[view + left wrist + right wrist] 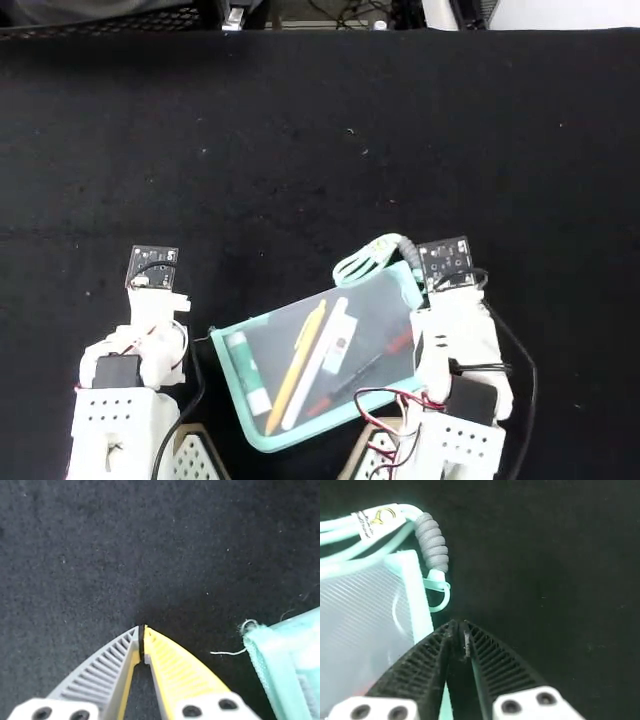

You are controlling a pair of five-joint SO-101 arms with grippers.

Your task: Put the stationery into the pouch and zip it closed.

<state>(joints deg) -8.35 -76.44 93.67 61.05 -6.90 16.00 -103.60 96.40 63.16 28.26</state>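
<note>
Pouch [380, 305] flat between the arms; pencil [300, 365], pens [325, 360] and glue stick [248, 375] inside. Left gripper [141, 636] pressed together, empty, near pouch corner. Right gripper [458, 631] pressed together at pouch edge, near cord [434, 540].

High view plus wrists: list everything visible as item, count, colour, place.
pouch: 1, mint green with clear front, lying tilted on the near part of the table between the arms
pencil: 1, yellow, inside the pouch
white pen: 1, white, inside, beside the pencil
tube: 1, white with green end, inside along one short side
dark pen: 1, black and red, inside near the right arm
cord: 1, mint loop with grey coil, at the pouch's far corner
table: 1, black
left gripper: 1, grey and yellow, shut, over bare table beside a pouch corner
right gripper: 1, black, shut, at the pouch edge near the cord
</note>
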